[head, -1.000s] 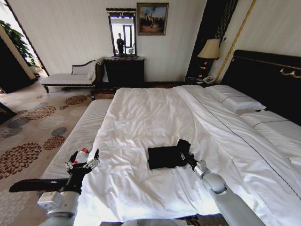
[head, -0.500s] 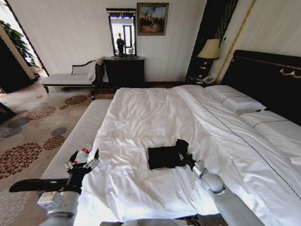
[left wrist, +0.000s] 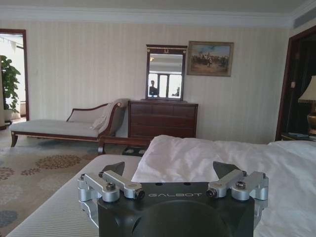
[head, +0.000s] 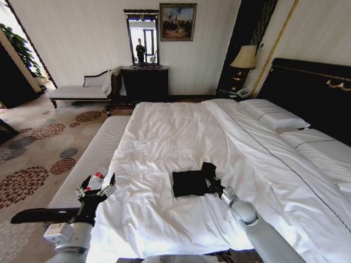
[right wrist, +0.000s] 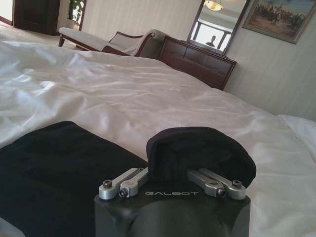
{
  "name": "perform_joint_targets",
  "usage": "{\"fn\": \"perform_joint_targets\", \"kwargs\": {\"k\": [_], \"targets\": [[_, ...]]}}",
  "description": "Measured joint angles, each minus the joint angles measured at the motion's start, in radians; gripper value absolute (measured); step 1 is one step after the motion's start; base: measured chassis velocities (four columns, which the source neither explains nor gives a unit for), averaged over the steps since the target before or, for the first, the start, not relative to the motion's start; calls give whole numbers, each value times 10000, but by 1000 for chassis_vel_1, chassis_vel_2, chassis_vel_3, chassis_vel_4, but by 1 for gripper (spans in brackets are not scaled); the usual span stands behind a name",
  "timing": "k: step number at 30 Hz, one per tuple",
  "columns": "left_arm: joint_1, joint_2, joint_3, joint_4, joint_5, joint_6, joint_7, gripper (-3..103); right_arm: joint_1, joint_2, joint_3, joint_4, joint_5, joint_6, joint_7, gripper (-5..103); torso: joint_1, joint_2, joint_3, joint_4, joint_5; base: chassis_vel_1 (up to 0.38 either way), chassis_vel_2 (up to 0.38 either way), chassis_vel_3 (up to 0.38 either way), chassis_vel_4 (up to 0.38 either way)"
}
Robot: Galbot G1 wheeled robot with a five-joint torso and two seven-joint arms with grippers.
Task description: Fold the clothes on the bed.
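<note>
Right tool point(head: 209, 178) clamped on T-shirt's point(head: 189, 183) raised edge, at shirt's headboard side; shirt lies mid-bed point(head: 164, 137). Left tool point(head: 96, 189) spread open, idle off bed's footside edge. Step: prob. folding that edge over. Next needs carry across the shirt w/o dragging bundle.

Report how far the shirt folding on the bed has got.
Done: the black T-shirt already lies as a compact folded rectangle on the bed. In hand: the right gripper is shut on a raised flap at its edge. Left: laying that flap down. The left gripper waits open beside the bed.
</note>
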Motion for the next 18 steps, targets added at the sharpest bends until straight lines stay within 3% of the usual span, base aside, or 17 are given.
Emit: {"fn": "perform_joint_targets", "kwargs": {"k": [18], "targets": [[0, 0, 0, 0, 0, 0, 0, 100, 142, 74, -391, -153, -1187, 716, -98, 4, 0, 1, 0, 0, 0, 0, 0, 0, 0]]}}
